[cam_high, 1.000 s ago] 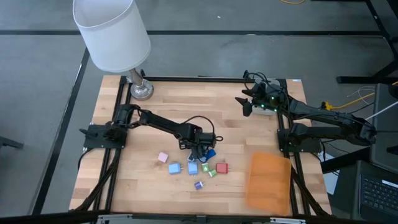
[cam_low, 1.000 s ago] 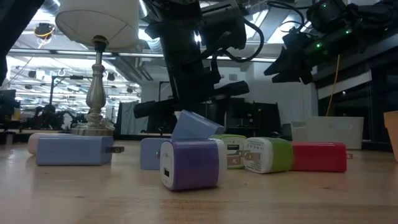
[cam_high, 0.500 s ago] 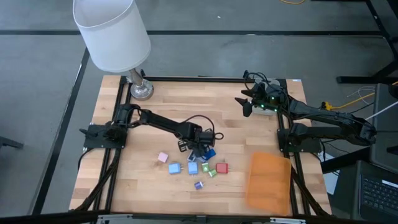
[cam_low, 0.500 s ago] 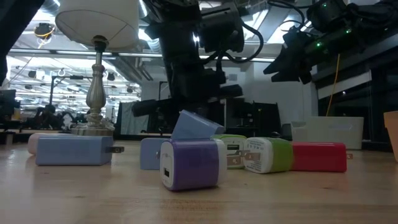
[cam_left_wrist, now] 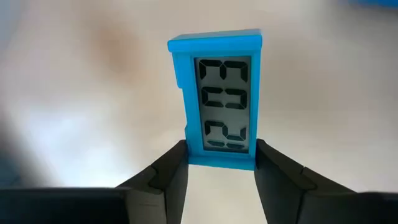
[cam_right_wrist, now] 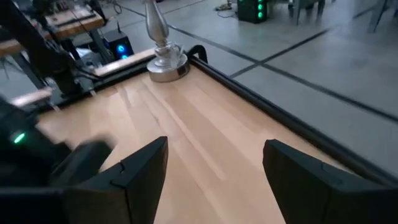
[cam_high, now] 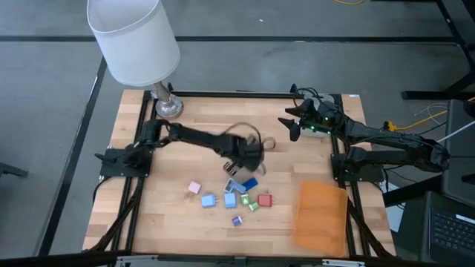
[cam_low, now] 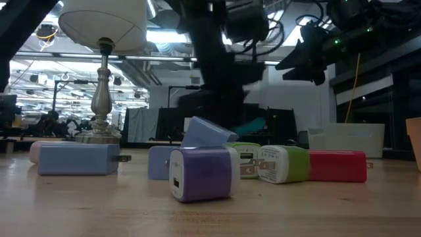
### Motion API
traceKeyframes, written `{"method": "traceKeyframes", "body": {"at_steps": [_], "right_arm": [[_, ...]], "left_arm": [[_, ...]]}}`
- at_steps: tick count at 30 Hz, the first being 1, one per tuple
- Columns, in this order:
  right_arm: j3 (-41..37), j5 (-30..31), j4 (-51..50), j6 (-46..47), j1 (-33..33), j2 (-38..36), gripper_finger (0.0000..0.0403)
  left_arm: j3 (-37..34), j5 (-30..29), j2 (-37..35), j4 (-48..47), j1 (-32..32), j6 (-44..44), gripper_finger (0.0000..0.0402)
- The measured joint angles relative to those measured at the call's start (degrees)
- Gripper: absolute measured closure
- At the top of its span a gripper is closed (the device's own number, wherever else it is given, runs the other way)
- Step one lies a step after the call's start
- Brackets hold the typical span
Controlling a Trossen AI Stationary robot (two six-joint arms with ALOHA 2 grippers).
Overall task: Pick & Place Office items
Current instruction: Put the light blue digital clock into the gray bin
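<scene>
Pinched at its base by the left end effector [cam_left_wrist: 221, 165], a blue clock [cam_left_wrist: 219, 99] hangs at frame centre over the surface [cam_high: 193, 126]. Rigid, light, smooth plastic; side grip suits. Right end effector [cam_right_wrist: 214, 165] waits open, upper right.

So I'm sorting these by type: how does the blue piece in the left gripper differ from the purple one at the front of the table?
The blue piece is a slim clock with a digit display, clamped in the left gripper; the purple piece is a chunky cube-like charger with a port, lying free on the table. Both are small, blocky and plastic-looking.
</scene>
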Motion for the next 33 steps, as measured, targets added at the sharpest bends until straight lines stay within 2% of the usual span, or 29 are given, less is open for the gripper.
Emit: {"method": "traceKeyframes", "body": {"at_steps": [4, 11, 16, 23, 28, 33], "right_arm": [[0.0, 2.6, -0.2, 3.2, 1.4, 0.0, 0.0144], [0.0, 6.3, 0.2, 6.2, 3.3, 0.0, 0.0144], [0.0, 6.5, 1.5, 7.3, 3.4, 0.5, 0.0144], [0.0, 5.8, 11.3, 5.7, 3.8, 6.9, 0.0144], [0.0, 2.6, 19.6, 5.8, 3.8, 10.7, 0.0144], [0.5, 0.0, 20.2, 5.9, 3.9, 10.8, 0.0144]], "left_arm": [[1.5, -10.9, -0.6, 0.3, 3.4, -2.0, 0.0252], [2.2, -22.9, -3.1, 4.3, 8.0, -1.7, 0.0252], [2.2, -23.9, -6.1, 10.4, 9.4, -0.2, 0.0252], [2.3, -14.7, -10.4, 21.2, 8.9, 0.2, 0.0252], [2.3, -21.6, -10.9, 22.8, 7.7, 6.3, 0.0252], [2.3, -23.9, -10.8, 19.5, 8.6, 6.0, 0.0252]]}}
